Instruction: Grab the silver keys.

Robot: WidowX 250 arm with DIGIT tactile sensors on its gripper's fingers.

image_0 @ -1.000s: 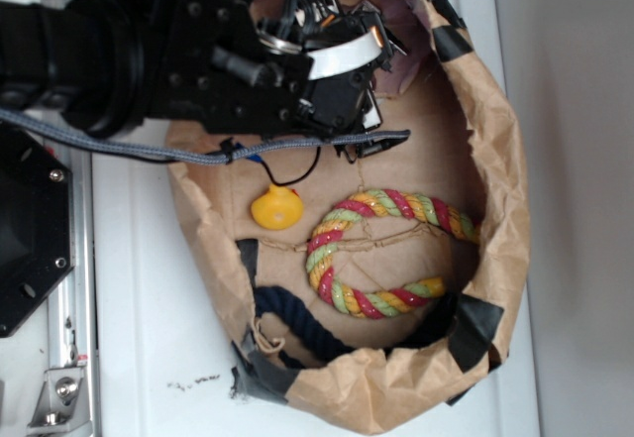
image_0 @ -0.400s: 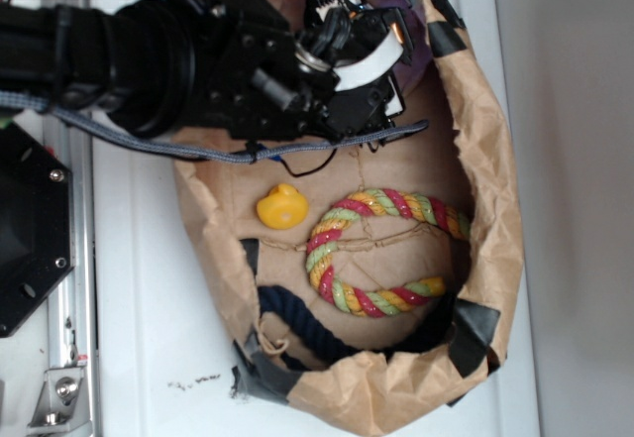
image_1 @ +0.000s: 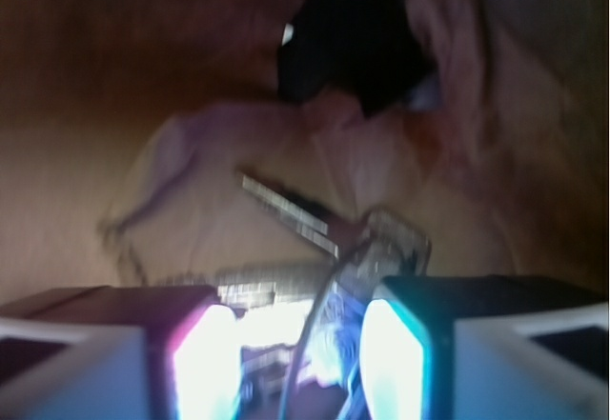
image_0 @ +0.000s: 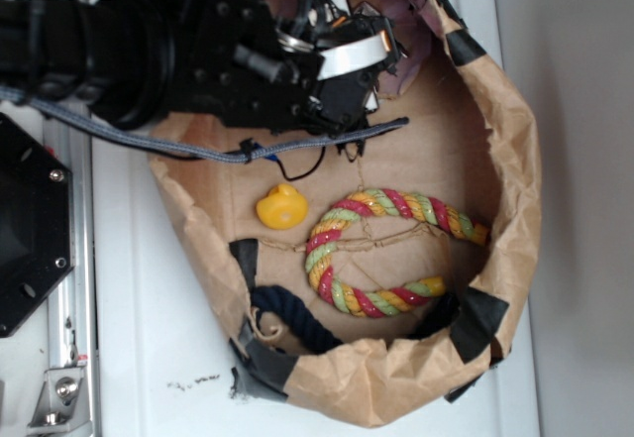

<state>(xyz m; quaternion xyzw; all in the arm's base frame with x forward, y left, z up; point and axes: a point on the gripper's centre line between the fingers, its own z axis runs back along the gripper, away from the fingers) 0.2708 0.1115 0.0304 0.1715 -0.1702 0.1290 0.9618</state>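
**Gripper over keys, grasp not confirmed**

Gripper (image_1: 297, 363) sits deep in the bag's (image_0: 515, 209) top end, fingers (image_1: 205, 363) apart, straddling the keys (image_1: 315, 249). Wrist view is blurred: keys lie between the pads, but contact is unclear. Closing and lifting remain, by my read. Duck (image_0: 280, 206) and rope ring (image_0: 381, 254) lie lower in the bag, close together. Crumpled bag wall crowds the fingers.

A yellow duck (image_0: 280, 207) sits beside a rope ring (image_0: 381, 254) inside a paper bag (image_0: 505, 189).
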